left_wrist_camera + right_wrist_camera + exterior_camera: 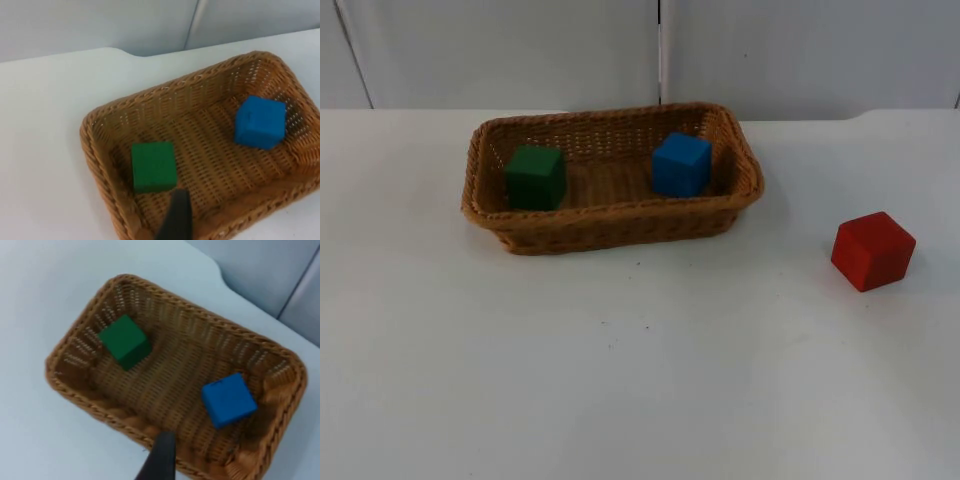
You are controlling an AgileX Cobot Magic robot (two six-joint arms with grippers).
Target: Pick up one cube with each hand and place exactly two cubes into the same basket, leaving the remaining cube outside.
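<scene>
Above the basket (100, 150) hang both fingers (175, 220) — holding nothing.

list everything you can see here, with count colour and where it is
basket: 1, brown wicker, rectangular, on the table near the partition wall
green cube: 1, green, inside the basket at its left end
blue cube: 1, blue, inside the basket toward its right end, apart from the green cube
red cube: 1, red, on the table outside the basket, off to its right
table: 1, white, under everything
partition wall: 1, grey, behind the table
left gripper: 1, black fingertip, above the basket's near rim by the green cube
right gripper: 1, black fingertip, above the basket's rim
</scene>
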